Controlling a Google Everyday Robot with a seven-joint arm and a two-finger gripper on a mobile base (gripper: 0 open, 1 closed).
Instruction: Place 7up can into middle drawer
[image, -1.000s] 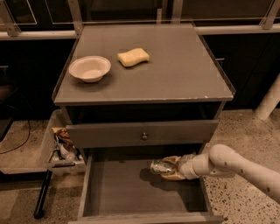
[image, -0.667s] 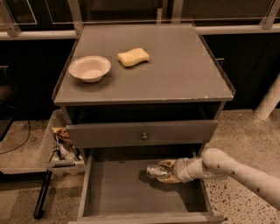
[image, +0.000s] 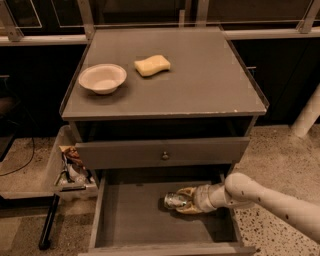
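Observation:
The 7up can (image: 174, 200), silvery with green markings, lies on its side just above or on the floor of the open middle drawer (image: 130, 220). My gripper (image: 184, 202) reaches in from the right on a white arm and is opening around the can, near the middle of the drawer's back half. The drawer is pulled out toward the camera below the shut grey drawer front with a round knob (image: 165, 156).
On the cabinet top (image: 210, 85) stand a white bowl (image: 102, 78) and a yellow sponge (image: 152, 65). A plastic bin with snack packets (image: 70, 167) sits on the floor left of the cabinet. A white post (image: 307, 117) stands at the right.
My gripper with the can has moved lower toward the drawer's floor.

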